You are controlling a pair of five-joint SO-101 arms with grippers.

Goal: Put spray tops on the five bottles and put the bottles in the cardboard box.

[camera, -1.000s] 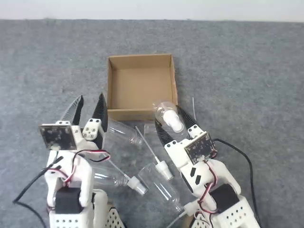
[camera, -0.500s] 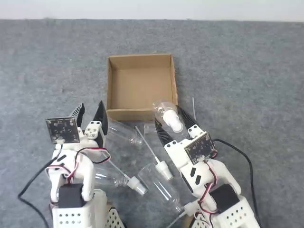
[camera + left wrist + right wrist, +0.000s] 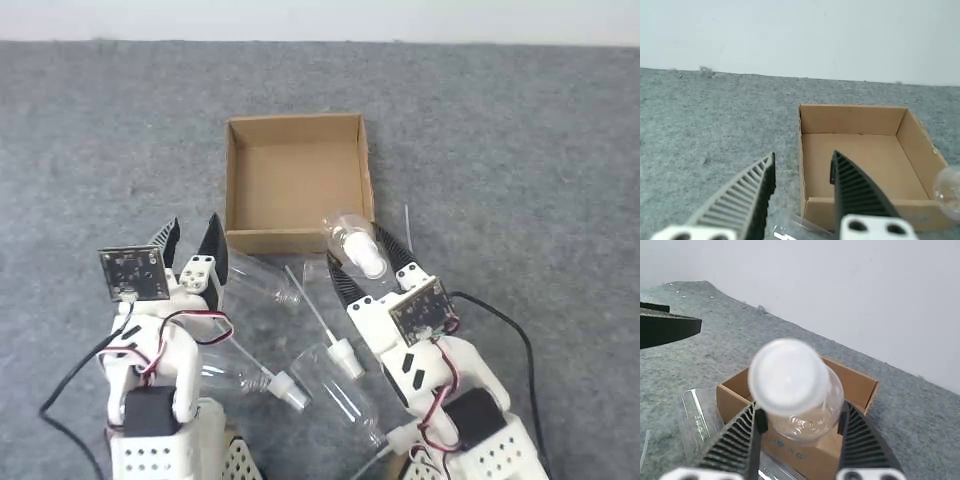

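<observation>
- While the right tool (image 3: pixel 355 247) is clamped on a clear bottle (image 3: pixel 343 230) with a white spray top (image 3: pixel 366 260) on it, the left tool (image 3: pixel 193 222) just hangs open, with nothing between its jaws.
- That gripped bottle lies roughly sideways, with its clear end over the near right corner of the cardboard box (image 3: pixel 240 190) and the white top pointing back at the arm.
- Right wrist view: the ribbed fingers (image 3: pixel 737 445) press in on either side of it.
- The box sits far-middle on the grey tabletop (image 3: pixel 520 150), open side up, brown floor showing.
- The left tool is just left of the box's near left corner.
- A second bottle (image 3: pixel 262 280) lies on its side just beside the box's near wall, right of the left tool.
- Nearer in, a third bottle (image 3: pixel 228 370) lies sideways with a white top at its right end.
- A fourth bottle (image 3: pixel 348 398) lies between the two arm bases.
- A loose spray top (image 3: pixel 342 352) with a long tube lies between those two.
- A thin tube (image 3: pixel 408 228) lies just right of the box.
</observation>
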